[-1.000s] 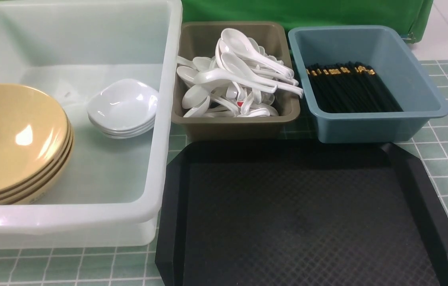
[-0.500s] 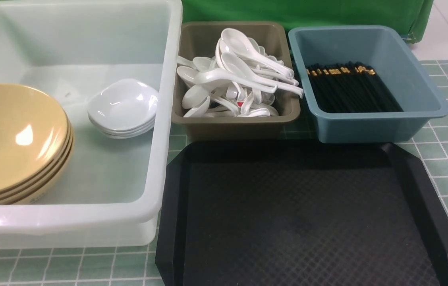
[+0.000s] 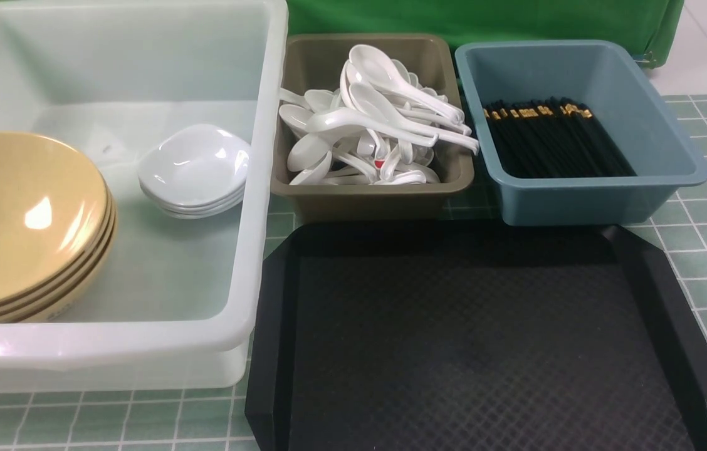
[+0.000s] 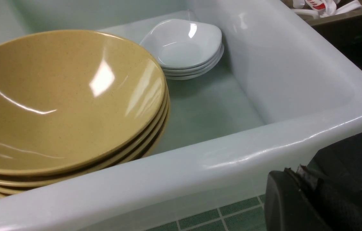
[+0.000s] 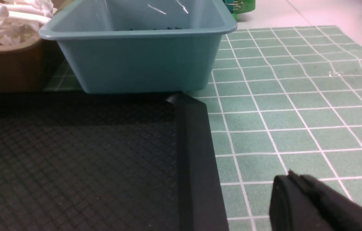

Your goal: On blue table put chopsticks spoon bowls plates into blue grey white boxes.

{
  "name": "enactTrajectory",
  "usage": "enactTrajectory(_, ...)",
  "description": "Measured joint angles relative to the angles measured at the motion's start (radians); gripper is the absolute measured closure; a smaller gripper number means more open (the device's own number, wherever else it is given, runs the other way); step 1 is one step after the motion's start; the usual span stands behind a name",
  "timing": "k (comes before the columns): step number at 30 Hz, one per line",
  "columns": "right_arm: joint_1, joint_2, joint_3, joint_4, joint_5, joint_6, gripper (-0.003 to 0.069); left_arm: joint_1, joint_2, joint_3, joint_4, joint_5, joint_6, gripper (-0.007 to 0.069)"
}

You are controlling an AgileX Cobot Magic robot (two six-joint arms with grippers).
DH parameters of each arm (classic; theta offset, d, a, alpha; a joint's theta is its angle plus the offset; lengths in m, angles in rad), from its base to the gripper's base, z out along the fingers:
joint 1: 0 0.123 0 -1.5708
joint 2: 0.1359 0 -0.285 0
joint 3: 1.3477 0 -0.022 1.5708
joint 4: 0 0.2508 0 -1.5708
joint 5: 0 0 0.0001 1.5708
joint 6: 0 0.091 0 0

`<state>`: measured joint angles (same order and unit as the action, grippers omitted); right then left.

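Tiled worktop (image 3: 704, 250) and black tray (image 3: 479, 338) lie bare; bowls (image 3: 21, 219), plates (image 3: 193, 166), spoons (image 3: 372, 125), chopsticks (image 3: 554, 141) sit boxed. Both tools, left (image 4: 299, 199) and right (image 5: 299, 199), are closed on nothing; sorting looks finished, so next comes only parking.

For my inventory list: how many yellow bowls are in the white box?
4, as far as the rims show. The yellow bowls are nested in one stack inside the white box, at its near left corner. A lower one may be hidden.
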<state>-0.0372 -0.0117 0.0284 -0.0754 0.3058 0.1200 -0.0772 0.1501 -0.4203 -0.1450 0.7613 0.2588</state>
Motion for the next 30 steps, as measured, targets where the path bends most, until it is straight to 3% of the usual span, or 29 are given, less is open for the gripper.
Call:
enactTrajectory(4, 0.0, 0.0, 0.0, 0.0, 0.0, 0.0, 0.0616, 0.0, -0.004, 0.0, 0.008, -0.032, 0.0, 0.0636)
enactTrajectory(9, 0.0, 0.0, 0.0, 0.0, 0.0, 0.0, 0.0612, 0.03, -0.054, 0.191, 0.065, -0.485, -0.052, 0.0636)
enactTrajectory(12, 0.0, 0.0, 0.0, 0.0, 0.0, 0.0, 0.0611, 0.077, -0.118, 0.32, 0.09, -0.621, -0.121, 0.0636)
enactTrajectory(21, -0.001, 0.0, 0.0, 0.0, 0.003, 0.0, 0.061, 0.138, -0.163, 0.447, 0.123, -0.551, -0.307, 0.0636)
enactTrajectory(25, -0.001, 0.0, -0.001, 0.0, 0.004, 0.0, 0.0607, 0.137, -0.163, 0.447, 0.122, -0.453, -0.297, 0.0636)
enactTrajectory(30, -0.001, 0.0, -0.001, 0.0, 0.005, 0.0, 0.0604, 0.137, -0.163, 0.447, 0.118, -0.45, -0.28, 0.0636)
